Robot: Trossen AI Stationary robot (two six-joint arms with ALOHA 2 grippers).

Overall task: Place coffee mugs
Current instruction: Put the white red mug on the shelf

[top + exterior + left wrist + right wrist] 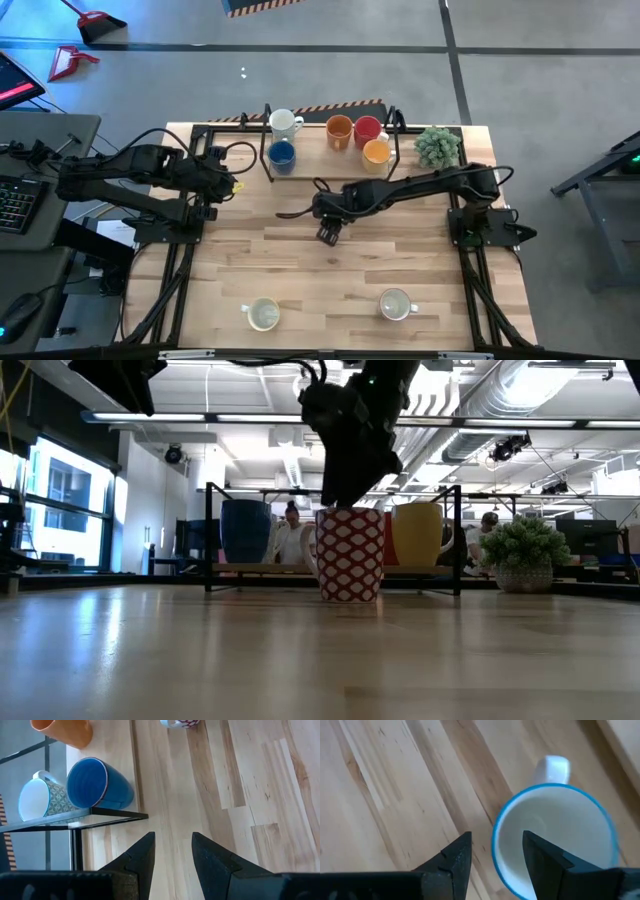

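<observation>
My right claw (492, 857) hangs open over the patterned mug (350, 553), one finger inside its rim, just before the rack (262, 155). Left claw (172, 852) waits parted, empty.

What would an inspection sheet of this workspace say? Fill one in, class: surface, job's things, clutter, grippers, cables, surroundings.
Surface: pale wooden plank table.
Job's things: red-and-white patterned ceramic mug upright mid-table; white mug, blue mug, orange mug, red mug and yellow mug on the black metal rack; two cream mugs near the front edge.
Clutter: small green potted plant.
Grippers: right gripper open, fingers straddling the patterned mug's rim; left gripper open, empty, beside the rack.
Cables: black cables looping from the arms above the table.
Surroundings: red dustpan, keyboard, people behind.
</observation>
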